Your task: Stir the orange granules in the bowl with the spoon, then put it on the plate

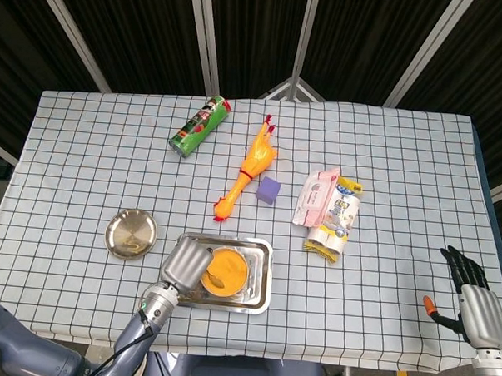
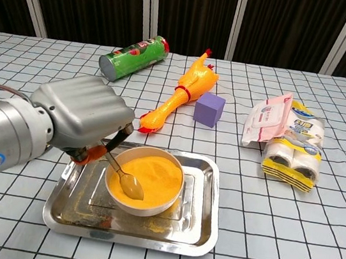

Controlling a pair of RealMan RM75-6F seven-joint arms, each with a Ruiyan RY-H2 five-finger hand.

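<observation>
My left hand (image 2: 84,117) (image 1: 185,262) holds a metal spoon (image 2: 124,179). The spoon's tip lies in the orange granules (image 2: 151,172) (image 1: 227,268) near the bowl's (image 2: 149,208) front left side. That bowl stands in a steel tray (image 2: 197,229) (image 1: 260,276). A small round metal plate (image 1: 131,234) lies to the tray's left; in the chest view my hand hides it. My right hand (image 1: 471,293) hangs at the table's far right edge, fingers apart, holding nothing.
Behind the tray lie a green chip can (image 2: 133,56), a yellow rubber chicken (image 2: 181,92), a purple cube (image 2: 209,109) and wipes with tissue packs (image 2: 285,135). The orange tip at my right hand is its thumb.
</observation>
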